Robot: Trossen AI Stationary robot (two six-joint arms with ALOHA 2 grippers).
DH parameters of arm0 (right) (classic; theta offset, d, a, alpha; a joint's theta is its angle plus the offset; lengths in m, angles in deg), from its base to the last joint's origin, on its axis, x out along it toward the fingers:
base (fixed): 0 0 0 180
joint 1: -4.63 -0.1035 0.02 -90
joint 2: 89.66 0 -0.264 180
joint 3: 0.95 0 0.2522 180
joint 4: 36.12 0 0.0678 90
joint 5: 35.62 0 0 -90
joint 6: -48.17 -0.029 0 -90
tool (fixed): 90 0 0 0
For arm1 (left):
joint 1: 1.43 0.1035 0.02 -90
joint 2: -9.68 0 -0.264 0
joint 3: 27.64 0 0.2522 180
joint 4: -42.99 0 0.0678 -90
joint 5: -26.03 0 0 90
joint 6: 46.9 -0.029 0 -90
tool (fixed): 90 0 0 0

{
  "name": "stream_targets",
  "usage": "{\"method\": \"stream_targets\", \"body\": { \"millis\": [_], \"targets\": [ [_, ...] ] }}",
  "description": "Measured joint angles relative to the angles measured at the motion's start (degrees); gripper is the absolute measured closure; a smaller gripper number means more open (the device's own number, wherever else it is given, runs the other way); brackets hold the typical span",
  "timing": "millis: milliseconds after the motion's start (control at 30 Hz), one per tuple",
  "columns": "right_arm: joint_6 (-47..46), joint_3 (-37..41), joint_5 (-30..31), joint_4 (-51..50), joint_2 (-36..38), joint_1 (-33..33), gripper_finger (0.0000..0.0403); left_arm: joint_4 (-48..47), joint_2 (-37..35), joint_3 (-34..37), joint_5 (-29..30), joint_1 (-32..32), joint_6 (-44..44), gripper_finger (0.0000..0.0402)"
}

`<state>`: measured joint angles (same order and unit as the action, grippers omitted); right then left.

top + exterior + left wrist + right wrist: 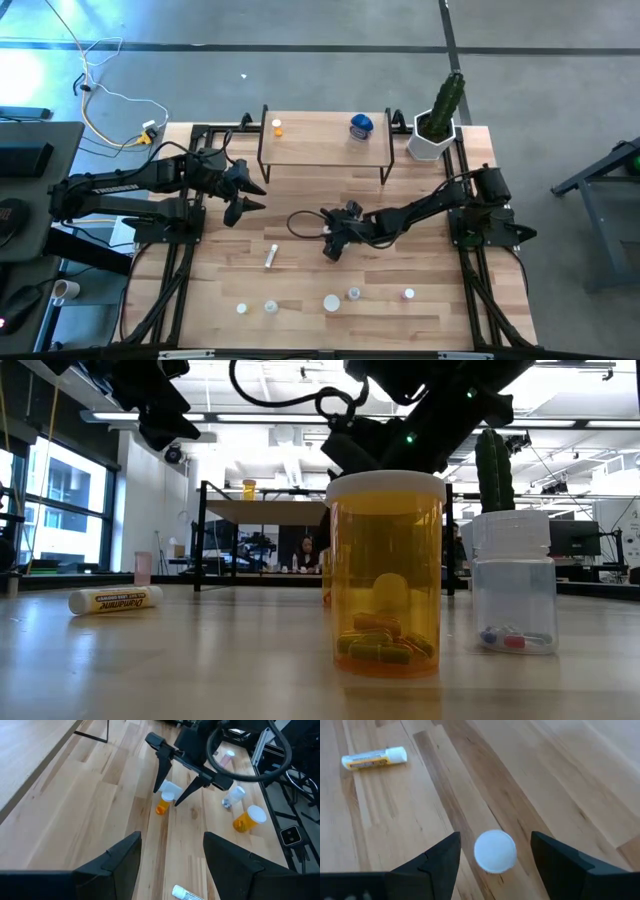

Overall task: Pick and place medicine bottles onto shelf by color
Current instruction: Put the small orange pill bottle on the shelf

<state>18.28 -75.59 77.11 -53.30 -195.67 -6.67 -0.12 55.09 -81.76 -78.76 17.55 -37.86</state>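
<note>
A dark robot hand [385,455] is hanging just above and behind the translucent orange plastic pill bottle with a white cap [386,572], which is standing upright on the pale wooden tabletop [200,660] with yellow-green capsules lying in its bottom. Just beside that bottle, away from the window side, a smaller clear plastic vial with a white cap [513,582] is standing. Well off to the hand's other side, a white tube with yellow lettering [115,600] is lying flat. Farther back, a low wooden shelf on thin black legs [270,510] is carrying a small orange bottle [249,489].

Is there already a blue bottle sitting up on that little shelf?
Yes, in the high view a round blue bottle stands on the shelf top, toward its right end, with a small orange one further left.
</note>
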Motion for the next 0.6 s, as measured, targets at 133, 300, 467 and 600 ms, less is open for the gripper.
{"method": "stream_targets", "body": {
  "millis": [133, 300, 467, 600],
  "targets": [
    [-0.1, 0.0, 0.3, -0.1, 0.0, 0.3, 0.02, 0.0, 0.0, 0.0, 0.0, 0.0, -0.1, 0.0197],
    [0.2, 0.0, -1.3, -0.1, 0.0, 0.5, 0.0243, 0.0, 0.0, 0.0, 0.0, 0.0, -0.2, 0.0197],
    [0.1, 0.0, -2.2, -0.2, 0.0, 0.5, 0.027, -0.1, 0.0, 0.0, 0.0, 0.0, -0.2, 0.0197],
    [-0.2, 0.0, -2.2, -0.2, 0.0, 0.5, 0.0282, -0.7, 0.0, 0.0, 0.0, 0.0, -0.2, 0.0197]
  ]
}}
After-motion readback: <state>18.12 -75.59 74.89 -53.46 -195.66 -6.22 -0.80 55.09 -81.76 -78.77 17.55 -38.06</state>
